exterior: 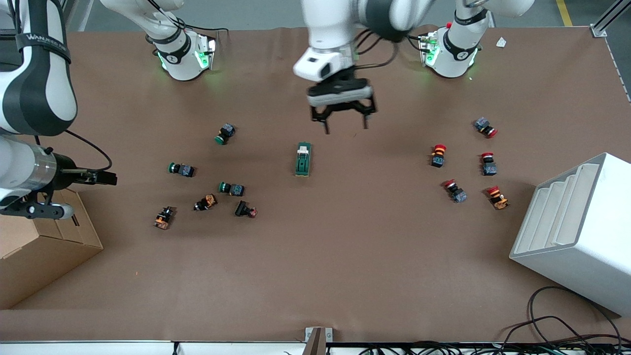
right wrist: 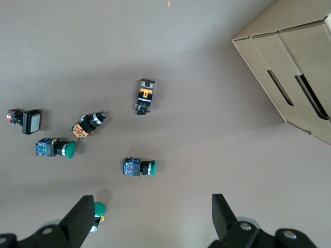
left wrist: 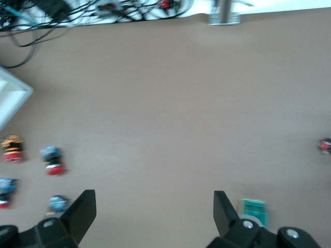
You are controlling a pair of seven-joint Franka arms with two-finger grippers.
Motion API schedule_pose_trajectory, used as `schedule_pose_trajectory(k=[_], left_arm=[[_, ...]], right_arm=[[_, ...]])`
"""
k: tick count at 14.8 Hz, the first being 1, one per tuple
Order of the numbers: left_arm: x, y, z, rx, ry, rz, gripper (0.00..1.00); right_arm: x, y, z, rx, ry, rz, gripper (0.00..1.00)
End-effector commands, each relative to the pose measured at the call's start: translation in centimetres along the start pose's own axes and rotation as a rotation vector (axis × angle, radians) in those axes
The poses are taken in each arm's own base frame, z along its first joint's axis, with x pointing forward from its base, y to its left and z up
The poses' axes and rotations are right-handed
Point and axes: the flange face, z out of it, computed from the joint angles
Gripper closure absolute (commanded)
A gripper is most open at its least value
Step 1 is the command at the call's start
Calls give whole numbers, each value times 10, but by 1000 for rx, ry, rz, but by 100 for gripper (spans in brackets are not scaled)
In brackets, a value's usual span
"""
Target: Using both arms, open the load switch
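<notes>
On the right arm (exterior: 34, 74), at the front view's edge, a black band carries white lettering that starts "WANJI"; the rest cannot be read. No other writing shows on the load switch or the push buttons.

The left gripper (exterior: 345, 125) hangs in the air over the middle of the tabletop (exterior: 345, 256), its two fingers spread wide and holding nothing. The load switch (exterior: 303, 159) lies flat on the tabletop just below the gripper, slightly toward the right arm's end and clear of both fingertips. Its white end piece points toward the arm bases and its dark green body runs toward the front camera. In the left wrist view the switch (left wrist: 254, 211) shows just outside one finger (left wrist: 223, 212), not between the two.

The right gripper (right wrist: 150, 217) is up over the right arm's end of the tabletop, well apart from the load switch, above a scatter of green push buttons (exterior: 231, 188) and beside a cardboard box (exterior: 44, 246). Its fingers are also wide open and empty. A group of red push buttons (exterior: 463, 170) lies toward the left arm's end, near a white rack (exterior: 577, 231).
</notes>
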Motion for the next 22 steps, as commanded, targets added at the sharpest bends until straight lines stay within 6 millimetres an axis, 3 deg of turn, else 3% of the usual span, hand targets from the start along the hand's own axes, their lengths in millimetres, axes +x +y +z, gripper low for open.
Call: schedule_pose_trajectory(k=[1,5,8,11,14,17,20,22], left_arm=[[44,-59,-12,19,-87,5,0],[103,-157,-10,-21,-218,-56,0],[130,-223,-4,-83,-277,-147,0],[141,-291,-7,-100,-308,-92,0],[146,-345,1,-106,-354,-18,0],[143,-380,-1,-173,-386,7,0],[142,-395,2,-175,-404,15,0],[140,-390,1,-186,-416,7,0]], right_arm=[[-6,1,-10,-16,15,-11,0],[-5,14,-11,-7,14,7,0],[-9,14,-23,-13,3,7,0],[-10,13,-25,-15,-6,6,0],[-10,15,-33,0,9,11,0],[-13,12,-36,-2,-5,10,0],[-16,10,-42,2,-4,10,0],[-22,7,-41,3,-39,8,0]])
